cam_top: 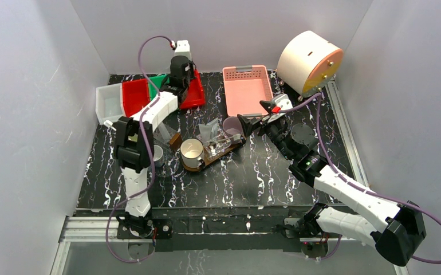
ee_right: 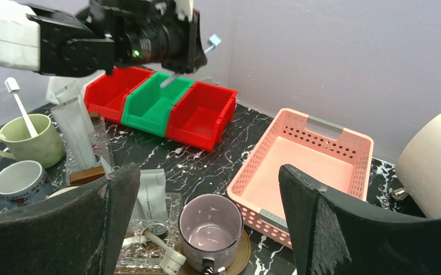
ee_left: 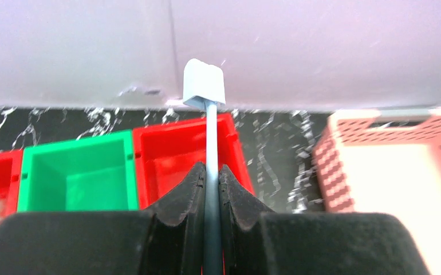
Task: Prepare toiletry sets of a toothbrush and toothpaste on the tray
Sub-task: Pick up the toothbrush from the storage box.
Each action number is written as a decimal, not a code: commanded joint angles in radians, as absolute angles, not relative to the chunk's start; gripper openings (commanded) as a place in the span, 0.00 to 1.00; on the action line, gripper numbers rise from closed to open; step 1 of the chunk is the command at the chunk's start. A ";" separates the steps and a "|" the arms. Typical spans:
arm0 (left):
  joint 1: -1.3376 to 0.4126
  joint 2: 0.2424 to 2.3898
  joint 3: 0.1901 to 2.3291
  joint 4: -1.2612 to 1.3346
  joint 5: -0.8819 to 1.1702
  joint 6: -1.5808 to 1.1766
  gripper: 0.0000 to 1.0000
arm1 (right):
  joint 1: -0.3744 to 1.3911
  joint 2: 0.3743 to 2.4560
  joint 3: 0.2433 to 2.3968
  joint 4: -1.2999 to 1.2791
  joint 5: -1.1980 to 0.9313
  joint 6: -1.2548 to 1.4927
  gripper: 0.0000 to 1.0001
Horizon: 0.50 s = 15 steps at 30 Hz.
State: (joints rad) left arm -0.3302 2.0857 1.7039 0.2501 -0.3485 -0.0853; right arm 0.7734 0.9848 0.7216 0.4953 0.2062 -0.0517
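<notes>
top view: black marble-look table inside grey walls, two arms bolted at the near edge. the l gripper [cam_top: 179, 70] is reached out to the back left, raised over a row of bins: white bin [cam_top: 109, 103], red bin [cam_top: 135, 94], green bin [cam_top: 160, 80], 2nd red bin [cam_top: 194, 96]. in the l wrist view its black fingers [ee_left: 186, 197] are pressed together on the thin shaft of a white toothbrush [ee_left: 204, 84], which sticks straight out past the tips w/ its capped head toward the back wall, above the 2nd red bin. the r wrist view shows the same brush poking out both sides of that gripper, tilted, well above the bins. the r gripper [cam_top: 247, 121] hovers high over the table centre, jaws spread wide w/ nothing between them, well above a lilac mug [ee_right: 209, 232]. the mug stands on the rounded r end of the tray [cam_top: 221, 153], a dark brown board lying at an angle mid-table, between bins and arm bases. also on the tray: a clear bag [ee_right: 149, 195] w/ a small white item i can't identify. to the left in the r wrist view, a green mug [ee_right: 26, 140] holds a 2nd brush [ee_right: 20, 106] upright, and a white mug [ee_right: 15, 179] stands near it; can't tell if those two stand on the tray. a pink basket [cam_top: 247, 89] is behind the tray, apart from it.
</notes>
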 commanded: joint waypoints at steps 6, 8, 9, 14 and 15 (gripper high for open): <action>-0.334 1.788 1.476 0.493 -0.115 -0.284 0.00 | 0.772 0.982 0.757 0.508 0.151 0.004 0.99; -0.334 1.737 1.425 0.524 -0.075 -0.328 0.00 | 0.772 0.983 0.763 0.506 0.130 0.030 0.99; -0.334 1.716 1.402 0.536 -0.055 -0.344 0.00 | 0.772 0.983 0.766 0.505 0.117 0.041 0.99; -0.342 1.616 1.299 0.598 0.059 -0.458 0.00 | 0.772 1.003 0.778 0.528 0.055 0.095 0.98; -0.345 1.598 1.282 0.610 0.077 -0.475 0.00 | 0.772 1.009 0.781 0.534 0.040 0.106 0.98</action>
State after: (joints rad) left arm -0.3313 1.6966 1.3346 0.5179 -0.0410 -0.3641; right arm 0.7734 0.9920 0.7250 0.4808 0.1062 0.0479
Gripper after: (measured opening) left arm 0.097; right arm 0.984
